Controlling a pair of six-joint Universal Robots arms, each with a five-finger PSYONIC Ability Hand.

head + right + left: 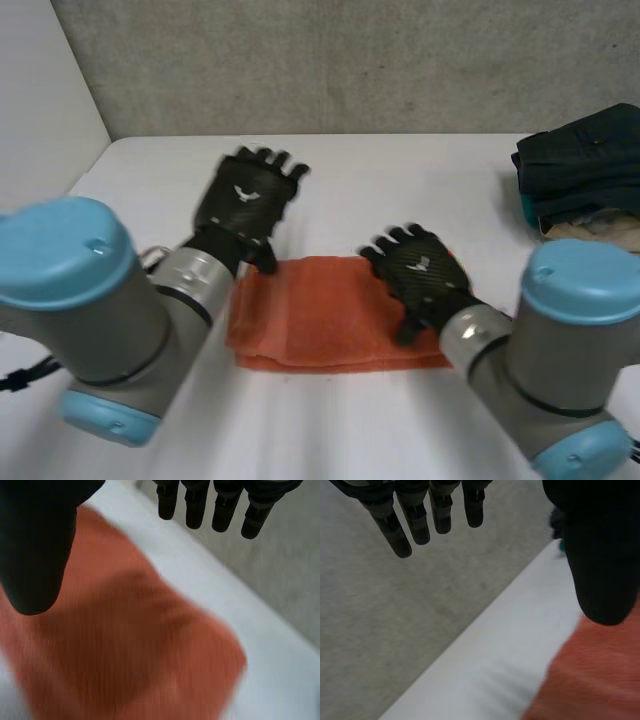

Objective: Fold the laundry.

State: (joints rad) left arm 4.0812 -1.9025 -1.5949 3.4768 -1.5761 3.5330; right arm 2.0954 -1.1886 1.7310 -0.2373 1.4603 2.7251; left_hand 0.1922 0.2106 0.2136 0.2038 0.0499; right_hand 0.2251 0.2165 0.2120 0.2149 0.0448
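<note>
Hovering between folds over orange cloth (320, 310) mid-tabletop | left hand (245, 200), right hand (420, 270): fingers (415, 525) straight, spread, empty | next: pinch an edge

The folded orange cloth (335, 312) looks finely ribbed and matt on the smooth white table (400, 190).

We see a white table (400, 170). A folded orange cloth (320, 315) lies flat near its middle, and a pile of dark clothes (580, 165) sits by its right edge, well apart.
</note>
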